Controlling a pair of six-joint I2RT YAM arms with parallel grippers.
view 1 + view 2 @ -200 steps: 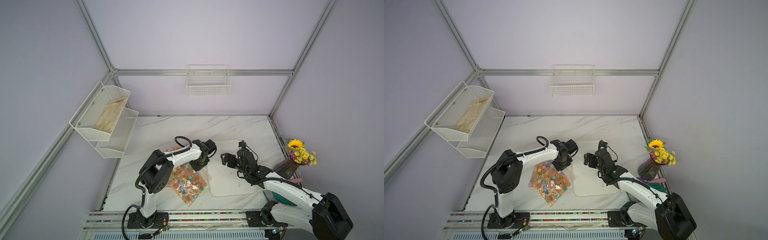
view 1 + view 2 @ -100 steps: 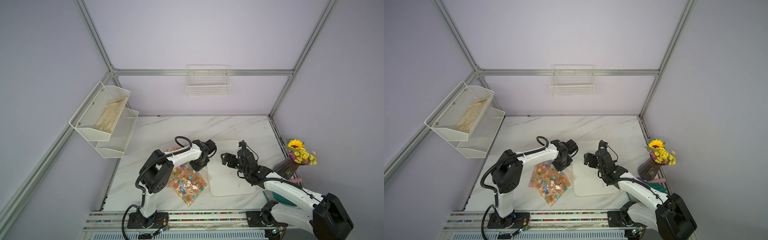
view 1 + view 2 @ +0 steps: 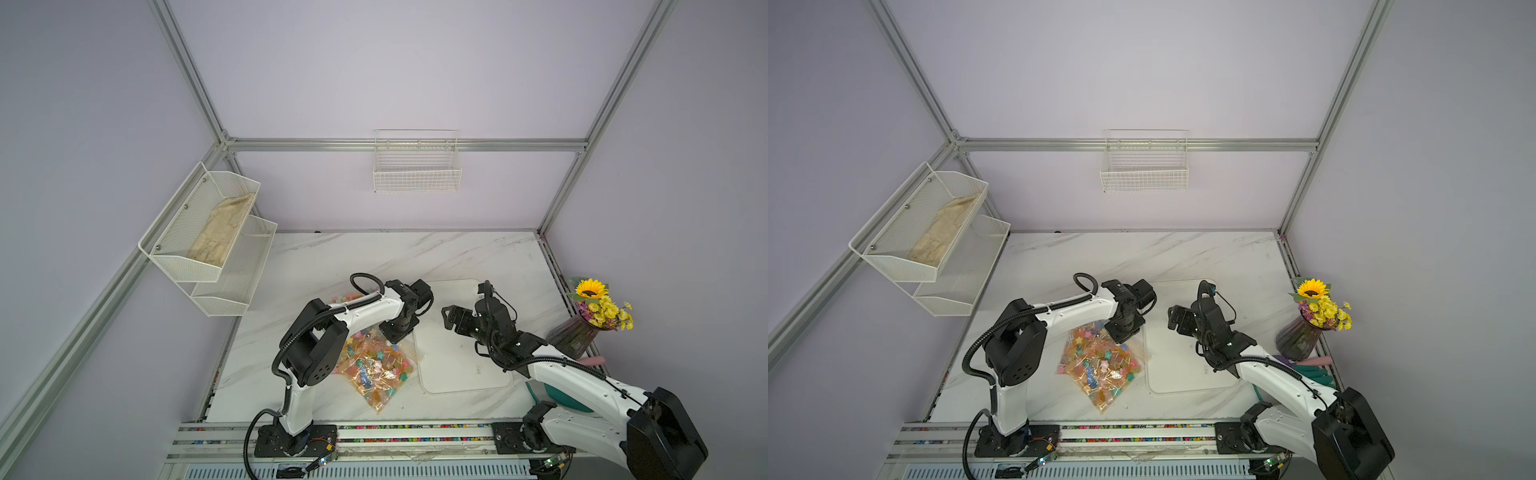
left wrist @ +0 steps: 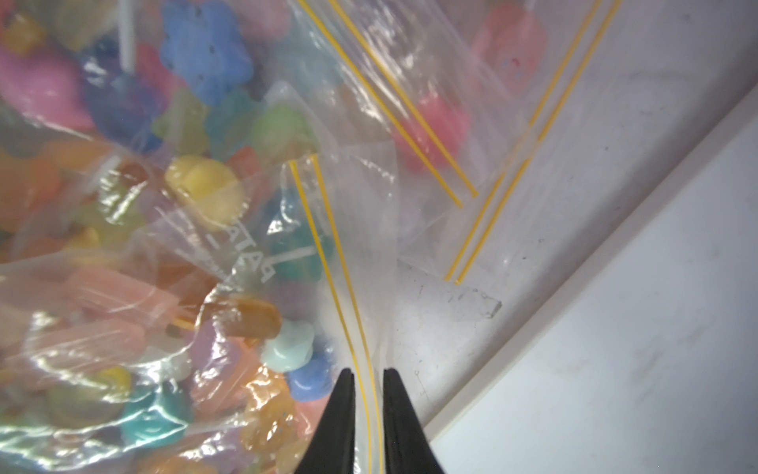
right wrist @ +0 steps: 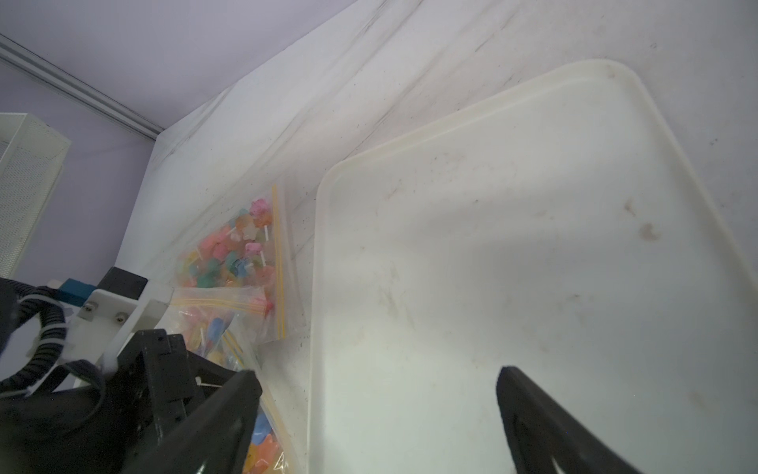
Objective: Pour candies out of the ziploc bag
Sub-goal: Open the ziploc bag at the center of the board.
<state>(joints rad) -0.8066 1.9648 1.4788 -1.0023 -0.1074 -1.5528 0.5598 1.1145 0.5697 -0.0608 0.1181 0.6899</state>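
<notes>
Recorded on the white marble table (image 3: 374,257): clear ziploc bag (image 3: 384,388) of multicoloured stick candies (image 3: 365,368) – laid beside the cream plastic tray (image 3: 457,374).
The left gripper (image 4: 369,377) is narrowed about the bag's yellow-striped edge – grip not confirmed; the right gripper (image 5: 377,373) is held wide above the tray.

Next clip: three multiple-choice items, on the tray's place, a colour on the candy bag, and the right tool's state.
1. The tray is: A) on the table beside the ziploc bag; B) on top of the bag; C) lifted by the right tool.
2. Lines on the bag's zip strip are: A) red; B) black; C) yellow.
3. The right tool is: A) shut on the bag; B) open, empty; C) shut on the tray.
Key: 1 A, it lies flat by the bag; 2 C, clear in the left wrist view; 3 B, jaws wide apart over the tray.
</notes>
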